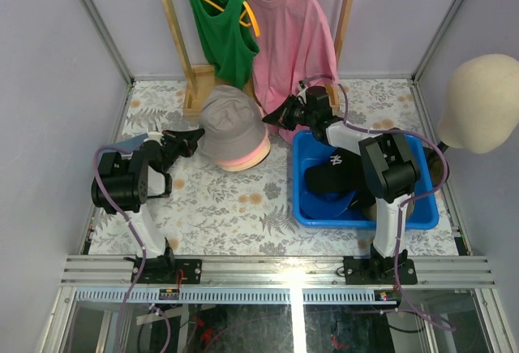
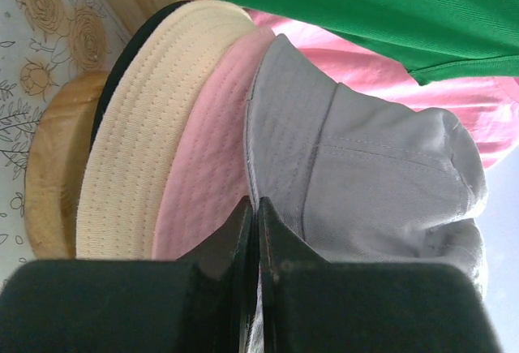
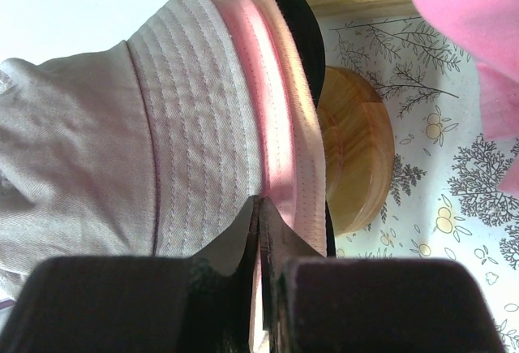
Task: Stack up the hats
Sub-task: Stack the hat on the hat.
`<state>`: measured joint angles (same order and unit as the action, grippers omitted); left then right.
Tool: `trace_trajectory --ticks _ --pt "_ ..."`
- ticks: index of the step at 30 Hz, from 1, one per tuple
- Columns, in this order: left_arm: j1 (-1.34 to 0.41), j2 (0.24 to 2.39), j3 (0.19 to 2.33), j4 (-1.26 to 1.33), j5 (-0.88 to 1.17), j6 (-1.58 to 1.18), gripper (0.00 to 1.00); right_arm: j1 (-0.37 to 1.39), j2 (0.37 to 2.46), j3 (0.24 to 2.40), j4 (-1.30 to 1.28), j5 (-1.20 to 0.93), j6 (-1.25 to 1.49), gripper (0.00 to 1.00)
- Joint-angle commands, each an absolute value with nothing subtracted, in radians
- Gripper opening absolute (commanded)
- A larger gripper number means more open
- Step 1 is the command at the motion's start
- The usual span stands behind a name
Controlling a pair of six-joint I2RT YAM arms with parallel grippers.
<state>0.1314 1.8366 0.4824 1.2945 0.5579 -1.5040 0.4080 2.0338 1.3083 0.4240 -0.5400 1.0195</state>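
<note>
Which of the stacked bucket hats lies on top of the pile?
The grey bucket hat. Its crown covers the pile; of the pink hat, the beige hat and the black hat under it only the brims show.

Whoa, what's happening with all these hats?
Two robot arms are stacking hats. On a wooden stand sit the grey hat on top, then the pink hat, beige hat and black hat. The left gripper and right gripper flank the pile, jaws shut at the brims. A black cap lies in the blue bin.
</note>
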Motion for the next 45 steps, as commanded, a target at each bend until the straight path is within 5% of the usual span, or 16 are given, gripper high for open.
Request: trace_trajectory --ticks 1,14,23,32,45 --pt "0.128 1.854 0.466 1.072 0.571 -1.397 0.00 0.397 2.071 1.327 0.282 -0.506 0.938 0.00" --pt "0.125 1.847 0.499 0.899 0.577 -1.319 0.01 0.397 2.097 1.339 0.238 -0.497 0.892 0.00" --pt "0.120 1.843 0.497 1.221 0.580 -1.470 0.37 0.396 2.052 1.403 0.155 -0.452 0.818 0.01" --pt "0.122 1.733 0.509 1.155 0.540 -1.473 0.55 0.397 1.952 1.431 0.037 -0.349 0.693 0.40" --pt "0.127 1.537 0.495 0.740 0.429 -1.334 0.62 0.395 1.880 1.472 -0.052 -0.291 0.637 0.49"
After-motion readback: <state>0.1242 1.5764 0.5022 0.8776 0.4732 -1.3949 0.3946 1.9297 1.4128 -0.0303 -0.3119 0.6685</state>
